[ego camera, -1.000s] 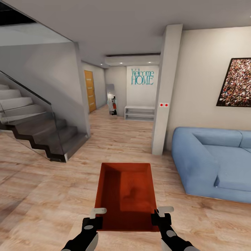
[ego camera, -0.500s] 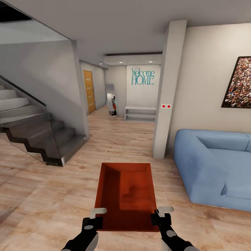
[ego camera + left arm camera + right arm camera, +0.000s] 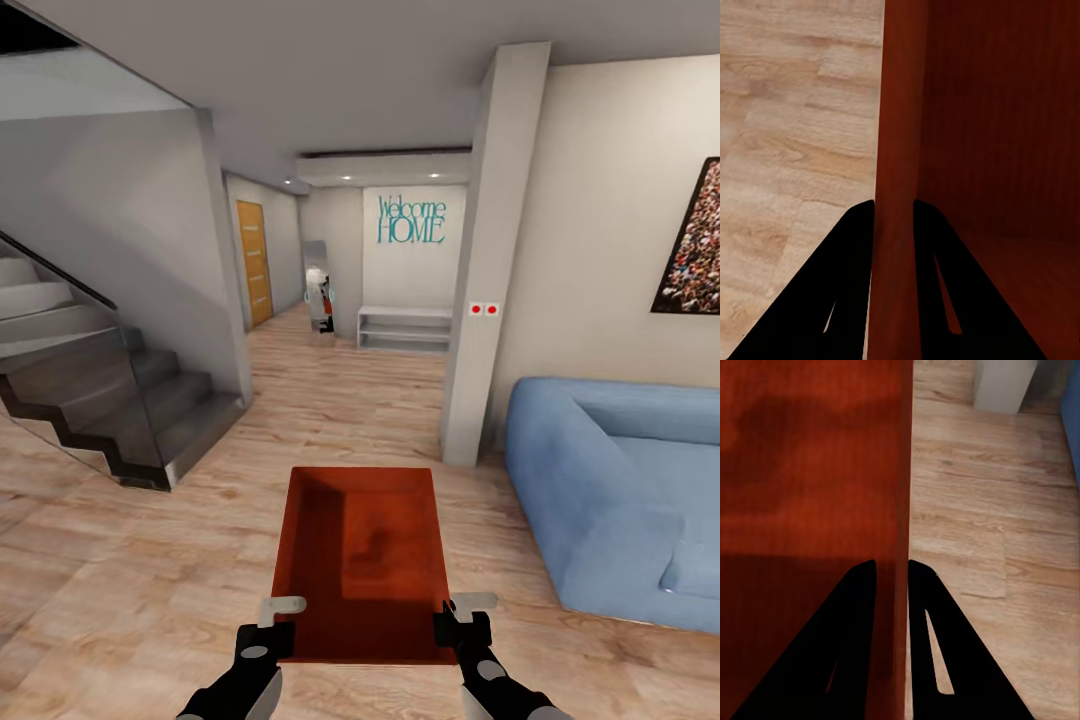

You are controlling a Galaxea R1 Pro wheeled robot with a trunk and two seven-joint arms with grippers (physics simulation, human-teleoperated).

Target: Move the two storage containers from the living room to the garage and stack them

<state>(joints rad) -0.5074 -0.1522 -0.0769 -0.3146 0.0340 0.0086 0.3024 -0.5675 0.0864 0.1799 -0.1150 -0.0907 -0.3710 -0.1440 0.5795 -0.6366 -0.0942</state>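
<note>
A: Where is the storage container [image 3: 362, 560]?

B: Carried in front of the robot, above the light wood plank floor [image 3: 150, 560] of the living room. It is orange-red, open at the top, nothing showing inside it, its long side running away from the robot.

A: And the tools?

B: The left tool [image 3: 281, 625] is clamped on the container's near left corner. In the left wrist view its two dark fingers [image 3: 844, 285] sit one on each side of the thin wall [image 3: 894, 150], pressed against it. The right tool [image 3: 457, 622] grips the near right corner the same way; in the right wrist view the fingers [image 3: 847, 637] pinch the wall [image 3: 901, 472] between them.

A: What lies around them?

B: A blue sofa [image 3: 610, 490] stands to the right on the floor, apart from the container. A white pillar [image 3: 490, 260] with two red dots stands just left of the sofa. A dark staircase [image 3: 110, 400] with a glass rail rises on the left. Straight ahead a hallway runs to a wall lettered "Welcome HOME" [image 3: 410, 220], with a low white shelf [image 3: 403, 327] under it and an orange door [image 3: 254, 262] on the hallway's left side. A speckled picture [image 3: 692, 240] hangs above the sofa.
</note>
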